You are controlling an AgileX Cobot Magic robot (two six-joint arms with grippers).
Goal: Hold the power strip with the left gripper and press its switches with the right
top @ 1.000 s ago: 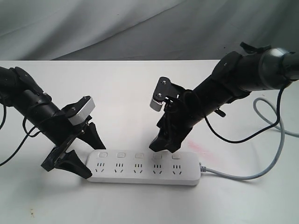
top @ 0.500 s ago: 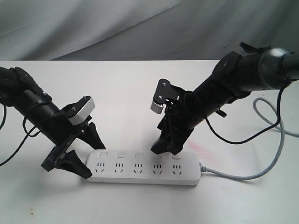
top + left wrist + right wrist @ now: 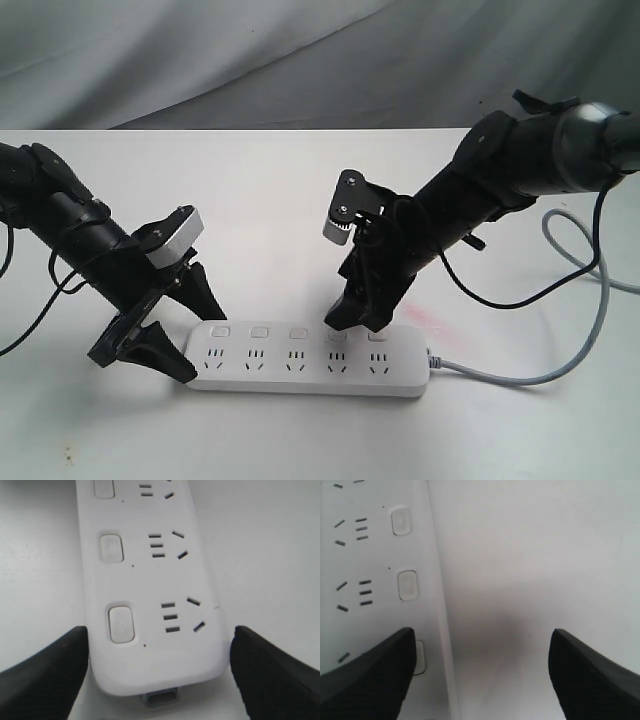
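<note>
The white power strip [image 3: 310, 362] lies flat near the table's front, its row of switches [image 3: 259, 331] along the far edge. My left gripper [image 3: 205, 345] straddles its left end, one black finger on each long side, both against the edges [image 3: 159, 640]. The end switch [image 3: 121, 624] sits just ahead of those fingers [image 3: 45, 670]. My right gripper [image 3: 355, 320] is open over the strip's right part. In the right wrist view one of its fingers [image 3: 370, 680] covers part of a switch [image 3: 420, 657], and the other hangs over bare table behind the strip [image 3: 375, 555].
The grey cord [image 3: 520, 380] leaves the strip's right end and loops back along the right side of the table. A black cable [image 3: 520, 290] hangs under the right arm. A faint pink stain [image 3: 425, 320] marks the table behind the strip. Grey cloth backs the scene.
My right gripper has edged slightly lower over the fourth switch from the left. The left gripper and the strip have not moved.
</note>
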